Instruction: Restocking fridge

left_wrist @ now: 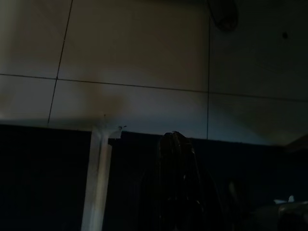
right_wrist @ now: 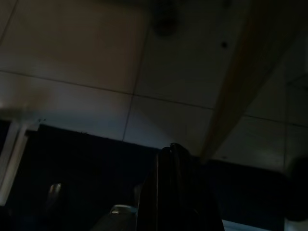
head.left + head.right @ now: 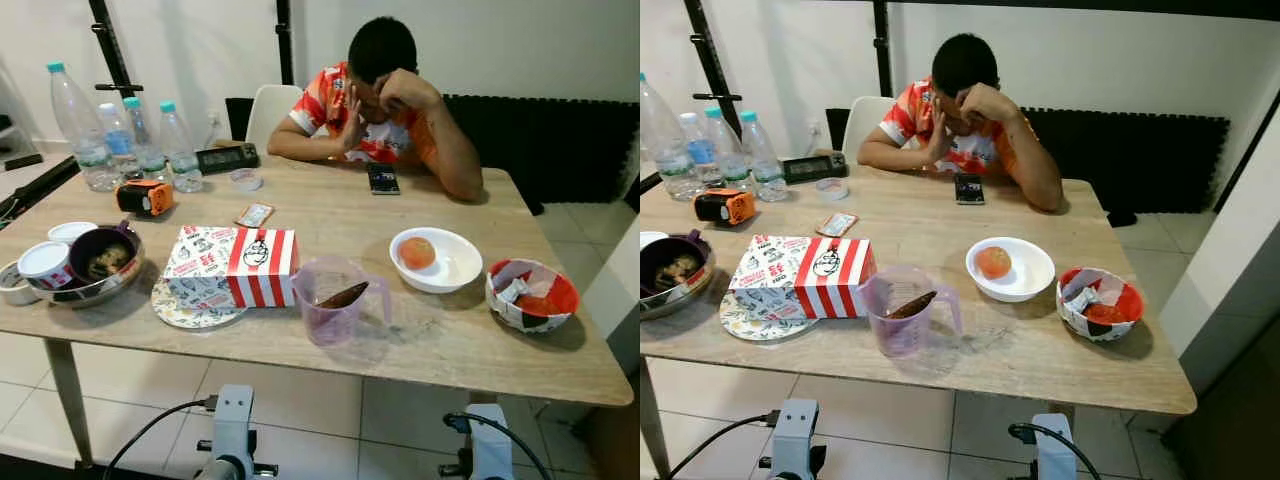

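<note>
Nearest you, both arms hang below the near edge of the table [image 3: 560, 375]: the left arm [image 3: 232, 435] and right arm [image 3: 490, 445] show only their silver forearms with cables. In the wrist views the left gripper [image 1: 177, 144] and right gripper [image 2: 174, 151] are dim black shapes over tiled floor, and in each the fingers look pressed together at the tip, holding nothing.

On the table's near edge, around the middle, you have a clear purple measuring jug [image 3: 335, 298] with something dark inside. Just beside it, toward the left edge, a red-and-white striped food box [image 3: 232, 266] sits on a patterned plate [image 3: 178, 308]. Toward the right edge stands a white bowl [image 3: 452, 265] holding an orange-red fruit [image 3: 417, 252], and near the right corner a red-lined paper bowl [image 3: 548, 290] with scraps in it.

At the left edge you see a metal bowl [image 3: 95, 290] carrying a dark cup, with white-lidded tubs [image 3: 45, 263] beside it. In the far left corner are water bottles [image 3: 125, 140], an orange device [image 3: 146, 197] and a black clock [image 3: 227, 157].

A person [image 3: 385, 100] sits at the far edge, head on hand, over a phone [image 3: 383, 179].
</note>
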`<state>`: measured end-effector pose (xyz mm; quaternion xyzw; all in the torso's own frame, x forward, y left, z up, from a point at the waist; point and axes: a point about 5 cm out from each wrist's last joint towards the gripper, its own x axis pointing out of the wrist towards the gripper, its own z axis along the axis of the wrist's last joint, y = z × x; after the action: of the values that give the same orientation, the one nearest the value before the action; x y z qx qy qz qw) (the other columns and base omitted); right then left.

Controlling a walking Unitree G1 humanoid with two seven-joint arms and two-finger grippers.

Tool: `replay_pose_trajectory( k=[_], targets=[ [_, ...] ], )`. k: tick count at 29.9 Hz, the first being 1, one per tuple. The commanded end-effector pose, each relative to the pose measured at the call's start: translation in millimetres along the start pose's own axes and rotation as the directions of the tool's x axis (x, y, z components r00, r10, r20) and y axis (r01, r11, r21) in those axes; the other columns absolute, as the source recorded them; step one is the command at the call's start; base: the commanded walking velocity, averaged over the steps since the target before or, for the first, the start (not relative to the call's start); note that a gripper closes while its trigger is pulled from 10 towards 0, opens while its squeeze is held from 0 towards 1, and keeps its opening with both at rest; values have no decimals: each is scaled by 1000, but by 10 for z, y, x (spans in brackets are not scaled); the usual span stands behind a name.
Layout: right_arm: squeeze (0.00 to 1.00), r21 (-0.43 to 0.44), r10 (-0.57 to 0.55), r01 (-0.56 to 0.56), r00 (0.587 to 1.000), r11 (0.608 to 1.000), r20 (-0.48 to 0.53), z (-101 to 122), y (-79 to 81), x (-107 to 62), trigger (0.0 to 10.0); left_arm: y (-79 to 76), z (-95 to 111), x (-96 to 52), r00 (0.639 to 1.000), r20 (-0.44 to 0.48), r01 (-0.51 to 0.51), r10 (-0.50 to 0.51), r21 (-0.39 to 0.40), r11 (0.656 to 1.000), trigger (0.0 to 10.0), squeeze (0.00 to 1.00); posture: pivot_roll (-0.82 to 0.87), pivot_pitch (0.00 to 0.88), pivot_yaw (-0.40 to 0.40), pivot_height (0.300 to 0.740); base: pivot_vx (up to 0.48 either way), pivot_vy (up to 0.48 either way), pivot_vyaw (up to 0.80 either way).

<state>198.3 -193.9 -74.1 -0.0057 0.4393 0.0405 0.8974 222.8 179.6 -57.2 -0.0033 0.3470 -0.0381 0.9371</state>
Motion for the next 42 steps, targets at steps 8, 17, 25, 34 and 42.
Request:
replay_pose_trajectory(
  k=[8, 17, 25, 34, 42],
  targets=[
    [0, -53, 341, -339, 939, 939, 49, 63, 32, -67, 10000, 114, -93, -54, 1000, -31, -1, 2, 38, 999, 10000, 0, 40, 0, 8, 740, 0, 0, 0],
    [0, -240, 785, -748, 604, 618, 139, 731, 155, -346, 10000, 129, -151, -79, 999, -41, -3, 5, 35, 999, 10000, 0, 36, 0, 8, 740, 0, 0, 0],
    [0, -312, 888, -832, 414, 458, 201, 1073, 378, -571, 10000, 120, -174, -85, 999, -47, -1, 3, 36, 999, 10000, 0, 33, 0, 3, 740, 0, 0, 0],
    [0, -494, 882, -746, 273, 447, 385, 1885, 630, -858, 10000, 101, -180, -88, 999, -39, 7, -5, 49, 999, 10000, 0, 41, 0, -6, 740, 0, 0, 0],
    [1000, -393, 627, -493, 538, 776, 564, 2333, 436, -676, 10000, 105, -190, -92, 999, -42, 2, 0, 52, 999, 10000, 0, 43, 0, -8, 740, 0, 0, 0]
  ],
)
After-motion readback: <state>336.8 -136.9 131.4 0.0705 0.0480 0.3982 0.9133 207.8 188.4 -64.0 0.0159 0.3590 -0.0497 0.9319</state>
